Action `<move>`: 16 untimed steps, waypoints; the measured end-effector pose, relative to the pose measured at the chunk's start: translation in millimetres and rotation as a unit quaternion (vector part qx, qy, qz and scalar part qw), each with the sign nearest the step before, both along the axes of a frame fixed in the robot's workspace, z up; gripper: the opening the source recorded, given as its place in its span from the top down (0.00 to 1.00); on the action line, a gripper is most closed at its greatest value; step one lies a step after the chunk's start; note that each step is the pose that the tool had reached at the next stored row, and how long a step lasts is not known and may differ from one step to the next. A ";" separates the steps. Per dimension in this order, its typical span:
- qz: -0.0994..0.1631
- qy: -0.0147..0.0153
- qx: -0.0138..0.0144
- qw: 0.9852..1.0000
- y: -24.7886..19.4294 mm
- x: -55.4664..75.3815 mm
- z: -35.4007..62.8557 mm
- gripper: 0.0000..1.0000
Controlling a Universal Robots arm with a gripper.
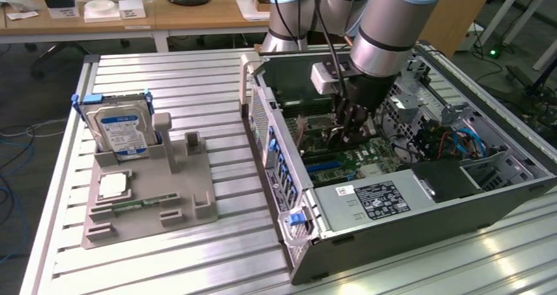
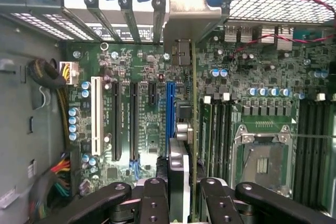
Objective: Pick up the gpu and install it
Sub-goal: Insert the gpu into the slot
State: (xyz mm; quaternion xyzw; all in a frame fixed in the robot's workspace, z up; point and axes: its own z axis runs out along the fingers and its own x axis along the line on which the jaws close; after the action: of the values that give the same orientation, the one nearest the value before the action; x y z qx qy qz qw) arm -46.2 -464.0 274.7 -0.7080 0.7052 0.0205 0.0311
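My gripper (image 1: 348,130) reaches down into the open computer case (image 1: 409,233), over the motherboard (image 1: 348,159). In the wrist view the gripper (image 2: 182,195) is shut on the gpu (image 2: 193,103), which I see edge-on as a thin card. Its metal end bracket (image 2: 191,17) stands against the rear slot openings. The card hangs just beside the blue expansion slot (image 2: 170,111) on the motherboard (image 2: 149,77); I cannot tell whether it touches the board. The black fingers (image 2: 152,198) press the card from both sides.
On the slatted table, a grey holder (image 1: 152,194) at the exterior view's left carries a silver hard drive (image 1: 122,130), a processor (image 1: 113,185) and a green memory stick (image 1: 133,205). The power supply (image 1: 379,200) and cables (image 1: 452,141) crowd the case. An empty processor socket (image 2: 265,156) lies near the card.
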 end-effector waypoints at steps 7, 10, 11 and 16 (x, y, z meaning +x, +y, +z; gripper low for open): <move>0.000 0.001 0.000 1.000 -0.8 -3.4 -11.4 0.72; 0.000 0.001 0.000 1.000 -0.8 -4.5 -16.2 0.72; 0.000 0.001 -0.001 1.000 -0.8 -5.0 -17.4 0.72; -0.003 0.000 -0.001 1.000 -0.7 -9.4 -23.3 0.72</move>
State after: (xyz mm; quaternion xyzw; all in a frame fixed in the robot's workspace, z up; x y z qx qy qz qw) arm -55.6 -464.7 251.4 -0.7061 0.7072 0.0197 0.0300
